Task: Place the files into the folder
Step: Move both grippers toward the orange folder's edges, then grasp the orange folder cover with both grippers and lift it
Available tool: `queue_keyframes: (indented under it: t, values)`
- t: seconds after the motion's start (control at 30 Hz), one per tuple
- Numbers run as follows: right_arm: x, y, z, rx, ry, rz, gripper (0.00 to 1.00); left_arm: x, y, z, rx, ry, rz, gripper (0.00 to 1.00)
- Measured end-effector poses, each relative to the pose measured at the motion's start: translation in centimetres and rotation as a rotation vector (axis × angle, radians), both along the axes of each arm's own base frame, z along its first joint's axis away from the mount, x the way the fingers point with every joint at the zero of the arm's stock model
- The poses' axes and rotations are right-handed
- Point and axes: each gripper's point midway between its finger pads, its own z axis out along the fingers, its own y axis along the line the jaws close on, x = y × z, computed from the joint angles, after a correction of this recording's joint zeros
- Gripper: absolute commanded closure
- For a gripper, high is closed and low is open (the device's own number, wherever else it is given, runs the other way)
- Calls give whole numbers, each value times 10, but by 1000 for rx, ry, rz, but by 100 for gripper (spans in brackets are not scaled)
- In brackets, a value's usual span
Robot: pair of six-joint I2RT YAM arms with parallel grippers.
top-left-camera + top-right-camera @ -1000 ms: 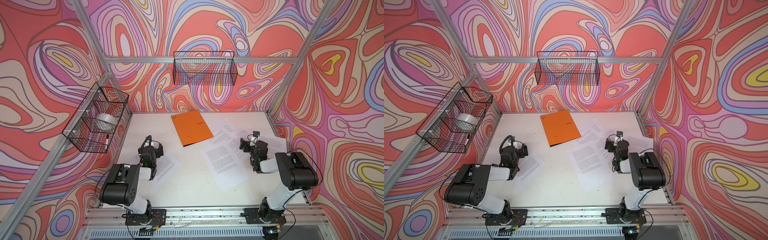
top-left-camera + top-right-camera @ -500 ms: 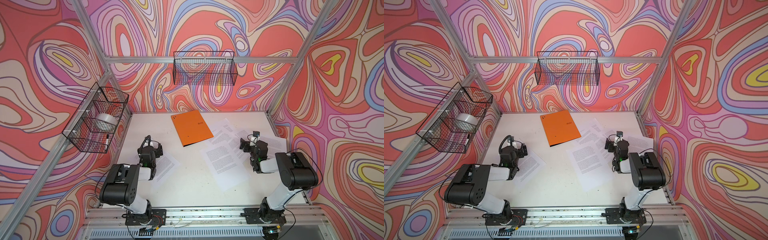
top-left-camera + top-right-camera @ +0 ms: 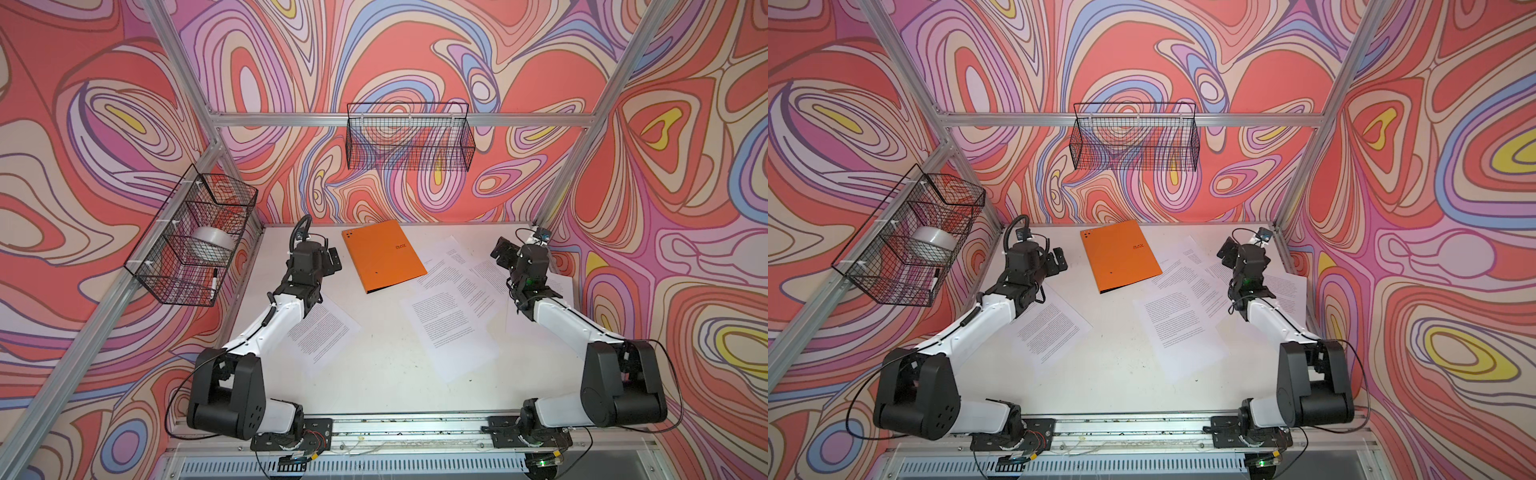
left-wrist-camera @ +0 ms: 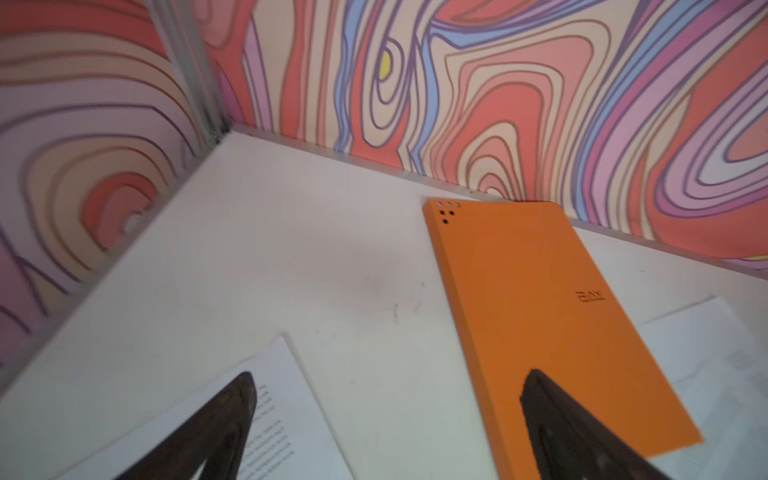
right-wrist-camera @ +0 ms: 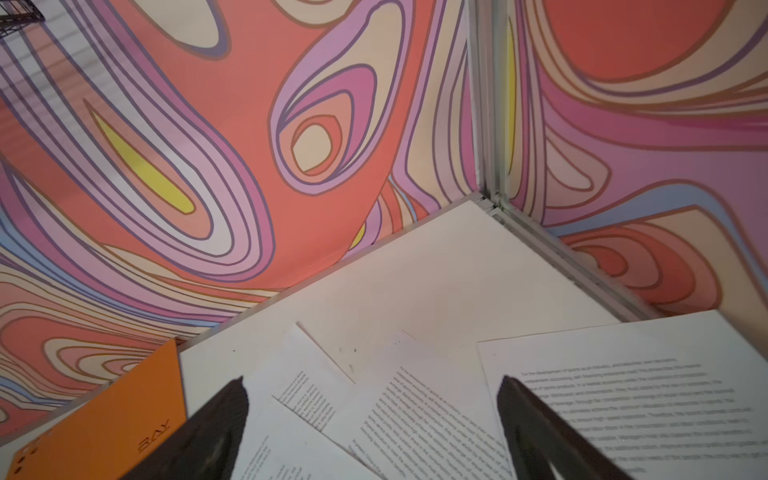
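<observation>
On the white table point(image 3: 374, 386) the files point(image 3: 453, 299) lie loose: most overlap below and just ahead of the right gripper point(image 5: 372, 379), while one sheet point(image 3: 324, 332) sits under the left arm. The orange folder point(image 3: 382, 255) rests closed and flat just to the right of the left gripper point(image 4: 390, 374). Both grippers hang empty, jaws wide apart. Likely trouble: fingers skidding off the folder's thin cover, or dragging overlapped sheets into creases.

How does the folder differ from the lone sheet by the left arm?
The folder is orange with a logo and dots; the lone sheet is white with black text. The folder lies near the back wall; the sheet nearer the front, partly under the left arm. Both lie flat, ungripped.
</observation>
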Motion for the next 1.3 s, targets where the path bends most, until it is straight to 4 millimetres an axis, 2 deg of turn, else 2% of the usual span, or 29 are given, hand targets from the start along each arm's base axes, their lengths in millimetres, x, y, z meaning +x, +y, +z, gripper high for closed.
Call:
queue_keyframes:
  t: [0.07, 0.13, 0.27, 0.37, 0.5, 0.67, 0.73, 1.17, 1.3]
  values:
    - [23, 26, -14, 69, 73, 100, 6, 6, -26, -25, -128, 103, -76, 1]
    - [44, 61, -35, 108, 152, 211, 7, 11, -49, -55, -237, 223, -134, 2]
    - [65, 141, -84, 174, 321, 450, 9, 15, -78, -104, -374, 410, -190, 2]
    - [74, 190, -114, 215, 414, 597, 10, 26, -89, -114, -437, 476, -218, 7]
    - [80, 232, -141, 256, 494, 726, 11, 51, -82, -118, -516, 481, -224, 9]
    - [86, 259, -161, 282, 549, 796, 12, 72, -60, -141, -589, 520, -206, 12]
    - [89, 264, -167, 284, 562, 808, 13, 79, -58, -143, -609, 527, -218, 15]
    - [116, 274, -172, 218, 570, 819, 12, 103, -76, -146, -646, 564, -338, 25]
    - [114, 281, -172, 218, 575, 855, 13, 108, -79, -147, -649, 577, -358, 28]
